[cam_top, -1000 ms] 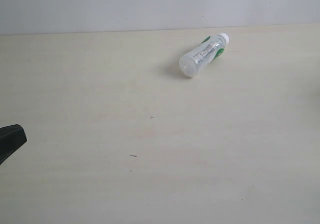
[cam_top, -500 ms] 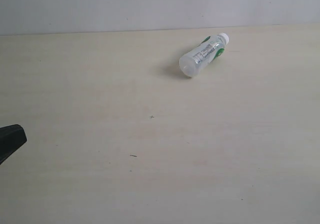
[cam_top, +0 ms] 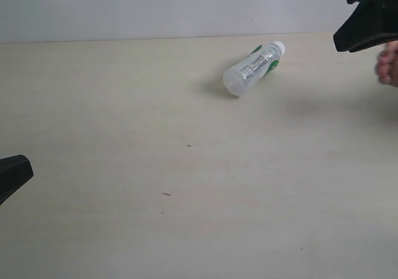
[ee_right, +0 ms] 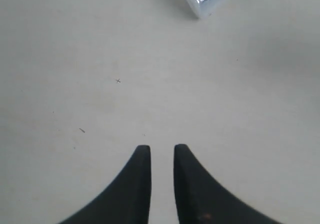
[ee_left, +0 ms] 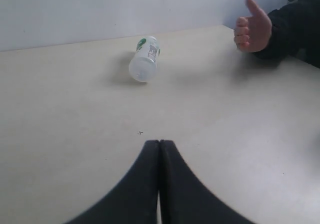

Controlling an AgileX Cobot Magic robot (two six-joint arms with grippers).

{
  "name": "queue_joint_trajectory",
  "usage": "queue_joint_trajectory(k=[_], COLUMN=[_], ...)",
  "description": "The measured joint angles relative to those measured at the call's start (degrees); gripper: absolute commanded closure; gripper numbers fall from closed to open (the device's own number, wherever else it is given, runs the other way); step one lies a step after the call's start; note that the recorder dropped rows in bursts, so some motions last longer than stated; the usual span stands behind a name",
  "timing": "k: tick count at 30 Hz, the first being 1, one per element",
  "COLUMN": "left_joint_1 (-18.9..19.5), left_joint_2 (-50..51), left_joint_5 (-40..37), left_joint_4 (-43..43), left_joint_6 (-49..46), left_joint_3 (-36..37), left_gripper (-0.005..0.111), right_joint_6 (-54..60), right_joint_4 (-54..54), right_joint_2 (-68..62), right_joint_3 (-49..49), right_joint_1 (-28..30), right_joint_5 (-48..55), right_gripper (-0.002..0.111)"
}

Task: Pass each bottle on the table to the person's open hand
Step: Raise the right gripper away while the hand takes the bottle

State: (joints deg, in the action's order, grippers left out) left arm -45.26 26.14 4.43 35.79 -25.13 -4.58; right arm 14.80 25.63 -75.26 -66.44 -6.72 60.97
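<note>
Clear plastic bottle (cam_top: 254, 68), white-green label, white cap: lying on pale beige table (cam_top: 124, 117), near its far edge.
Print unreadable; my left gripper (ee_left: 159, 149) is pressing together, right gripper (ee_right: 161, 151) gaping slightly.

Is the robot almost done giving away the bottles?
Done: cannot tell; only the clear white-capped bottle shows, lying on its side on the table. In hand: nothing; the left gripper is shut and empty, the right gripper slightly open and empty. Left: pick that bottle up and give it to the person's hand, which shows a thumbs-up, not an open palm.
</note>
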Motion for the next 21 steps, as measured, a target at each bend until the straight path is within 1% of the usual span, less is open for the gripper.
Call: queue_joint_trajectory(k=[7, 14, 17, 21], left_joint_1=[0.0, 0.0, 0.0, 0.0], left_joint_2=[0.0, 0.0, 0.0, 0.0], left_joint_5=[0.0, 0.0, 0.0, 0.0], left_joint_4=[0.0, 0.0, 0.0, 0.0], left_joint_6=[0.0, 0.0, 0.0, 0.0], left_joint_3=[0.0, 0.0, 0.0, 0.0], left_gripper=[0.107, 0.107, 0.107, 0.107], right_joint_6=[0.0, 0.0, -1.1, -6.6], right_joint_4=[2.8, 4.2, 5.2, 4.4], right_joint_2=[0.1, 0.1, -0.6, -5.0], right_joint_3=[0.0, 0.0, -0.5, -4.5], right_joint_1=[0.0, 0.0, 0.0, 0.0], right_joint_5=[-4.1, -19.8, -21.5, -21.3], right_gripper=[0.091, 0.091, 0.092, 0.095])
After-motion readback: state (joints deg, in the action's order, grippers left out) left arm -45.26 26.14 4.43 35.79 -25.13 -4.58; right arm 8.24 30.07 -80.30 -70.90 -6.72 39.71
